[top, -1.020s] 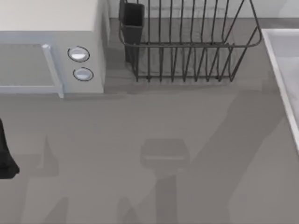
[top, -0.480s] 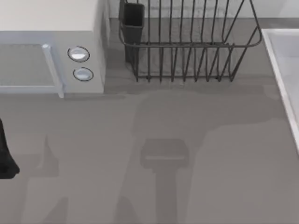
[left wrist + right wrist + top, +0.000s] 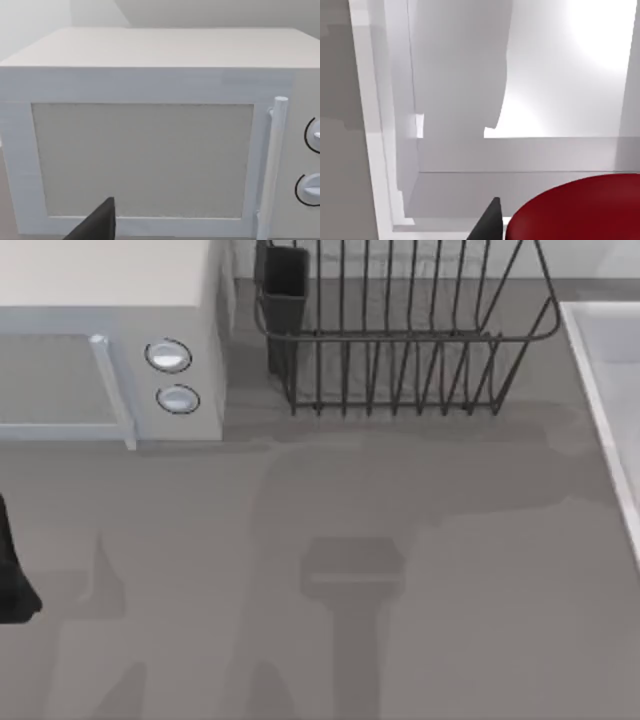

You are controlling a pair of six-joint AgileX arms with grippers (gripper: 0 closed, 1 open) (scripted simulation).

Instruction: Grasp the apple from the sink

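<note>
End effector work falls to the right arm, and it holds the apple. From above, the grey table [image 3: 420, 640] is smooth and matte, crossed by soft arm shadows. At its right edge runs the pale raised rim of the sink [image 3: 600, 390], a hard, straight-sided basin. A dark wire dish rack [image 3: 400, 340] of thin rods stands at the back, with a boxy off-white microwave [image 3: 110, 300] to its left. The left arm [image 3: 12, 570] sits parked at the table's left edge as a black shape.

On the left wrist camera, the microwave's flat door panel, round bar handle [image 3: 275, 160] and two dials face the lens. A black finger of the left end effector [image 3: 97, 225] pokes in low; whether it is open or shut I cannot tell.

On the right wrist camera, the apple [image 3: 580, 210] is held above the sink, close under the lens: glossy, red, rounded. One black finger [image 3: 487, 222] of the right end effector shows just beside it. The basin's walls [image 3: 460, 75] are smooth and bright.

To hold well, I judge the fingers should straddle the apple's widest part. That slick curved skin could squirt out of an off-centre pinch.
</note>
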